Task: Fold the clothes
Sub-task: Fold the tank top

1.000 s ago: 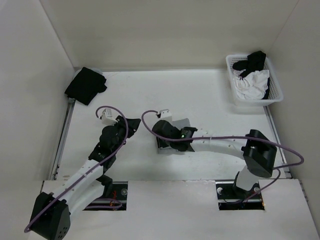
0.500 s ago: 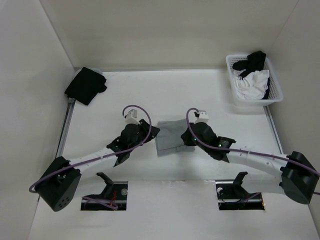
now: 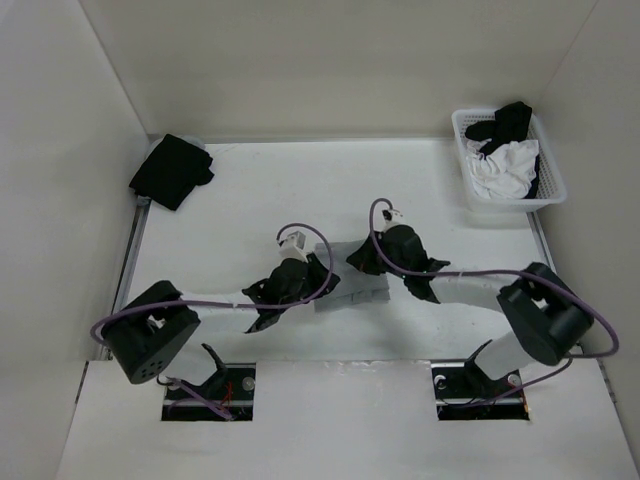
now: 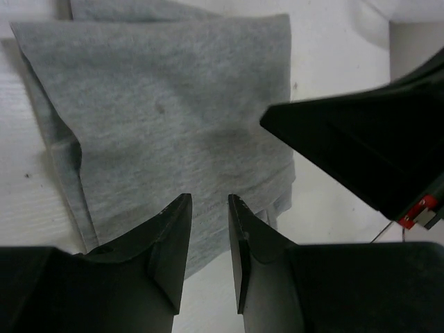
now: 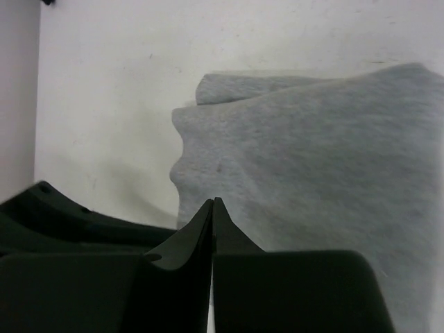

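Note:
The clothes (image 3: pixel 358 290) are a light grey garment lying folded into a small rectangle on the white table, mid-front. Seen from the left wrist, the clothes (image 4: pixel 166 118) show layered edges along the left and bottom. My left gripper (image 3: pixel 322 272) is at the garment's left edge, and this gripper (image 4: pixel 208 203) stands open over the near hem with nothing between its fingers. My right gripper (image 3: pixel 362 258) sits at the garment's far right corner. Its jaws (image 5: pixel 213 202) are shut tip to tip just above the clothes (image 5: pixel 312 159), holding no fabric.
A white basket (image 3: pixel 468 196) with black and white garments stands at the back right. A black cloth bundle (image 3: pixel 170 170) lies at the back left corner. White walls close in the table on three sides.
The right gripper shut and moved back and to the right, still over the garment. The left gripper swung in to the garment's left edge. The grey garment still lies partly covered.

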Robot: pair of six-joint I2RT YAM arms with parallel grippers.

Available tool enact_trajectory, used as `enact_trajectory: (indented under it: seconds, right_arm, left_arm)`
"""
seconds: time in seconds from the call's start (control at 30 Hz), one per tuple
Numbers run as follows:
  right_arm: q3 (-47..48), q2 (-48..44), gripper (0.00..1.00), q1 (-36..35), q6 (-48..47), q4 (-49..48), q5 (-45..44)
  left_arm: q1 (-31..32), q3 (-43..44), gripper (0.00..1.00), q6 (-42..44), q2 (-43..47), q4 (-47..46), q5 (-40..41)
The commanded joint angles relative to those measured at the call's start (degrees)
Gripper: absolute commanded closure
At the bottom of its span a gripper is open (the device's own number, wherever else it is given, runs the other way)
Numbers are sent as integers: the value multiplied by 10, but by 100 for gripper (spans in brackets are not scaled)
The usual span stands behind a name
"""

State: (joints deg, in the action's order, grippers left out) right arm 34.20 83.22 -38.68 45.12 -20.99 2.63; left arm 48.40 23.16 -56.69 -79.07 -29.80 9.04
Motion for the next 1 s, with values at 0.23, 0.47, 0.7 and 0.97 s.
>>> enact_trajectory:
  seconds: [0.23,0.47,0.7,0.97]
  right_arm:
    - [91,192,98,44,46,-159,91]
    - [97,244,99,63,116,-232,89]
    - [117,250,98,68,164,-213,53]
    - [111,146,84,69,158,-194,39]
  left_arm:
    - [34,-42,75,-49,-77,-81,35]
    - [28,-78,75,-65,-51,-85,39]
    - [9,-76,74,-38,51,-13,50]
    - [-17,-71,63,17,212,131,114]
